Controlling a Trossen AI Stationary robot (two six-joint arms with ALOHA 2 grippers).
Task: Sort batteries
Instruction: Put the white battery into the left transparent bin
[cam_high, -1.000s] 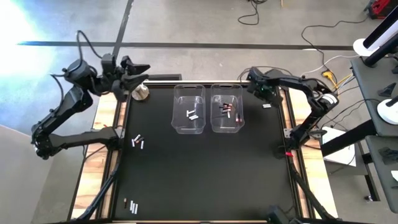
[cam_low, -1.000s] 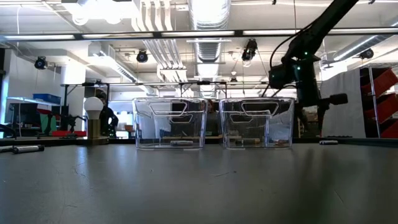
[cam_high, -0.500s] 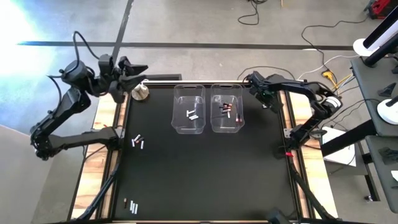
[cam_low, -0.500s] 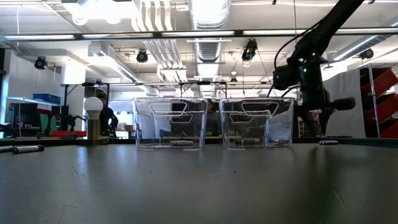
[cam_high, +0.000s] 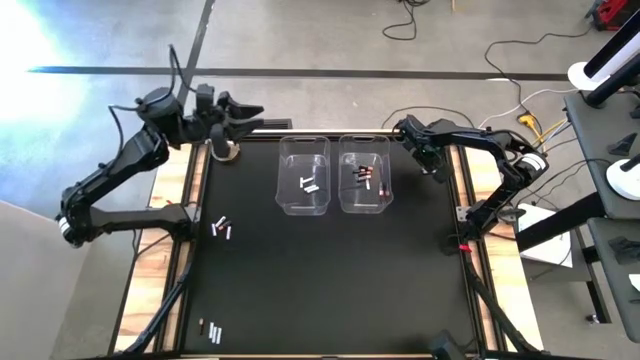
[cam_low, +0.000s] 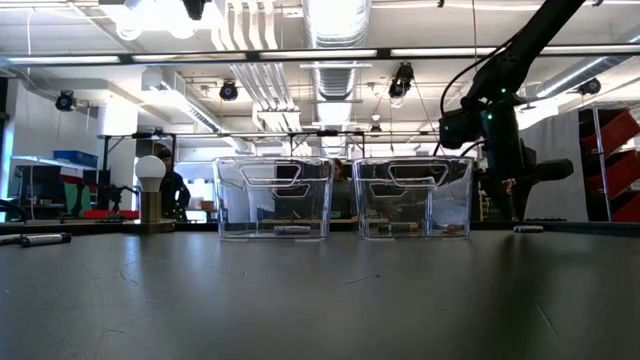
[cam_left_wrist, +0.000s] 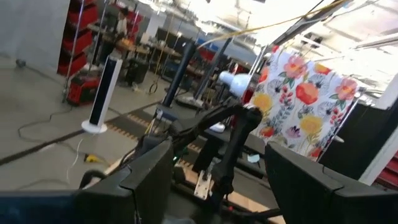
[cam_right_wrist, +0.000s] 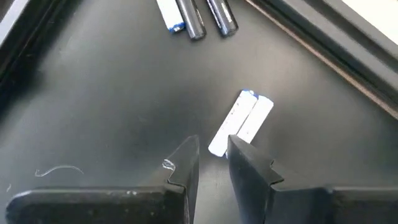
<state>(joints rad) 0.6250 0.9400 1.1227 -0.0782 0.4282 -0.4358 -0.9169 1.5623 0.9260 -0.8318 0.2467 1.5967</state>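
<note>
White batteries (cam_right_wrist: 241, 122) lie paired on the black mat, just ahead of the right gripper (cam_right_wrist: 211, 155), jaws nearly closed on nothing. Left gripper (cam_high: 248, 107) hangs wide open, empty, above the light bulb (cam_high: 226, 150)

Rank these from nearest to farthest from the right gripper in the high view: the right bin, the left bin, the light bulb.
Measured from the right gripper, at the table's right edge:
1. Right bin, just to its left, holding the dark batteries.
2. Left bin, one bin further left, holding white batteries.
3. Light bulb, at the far-left corner, under the left gripper.
</note>
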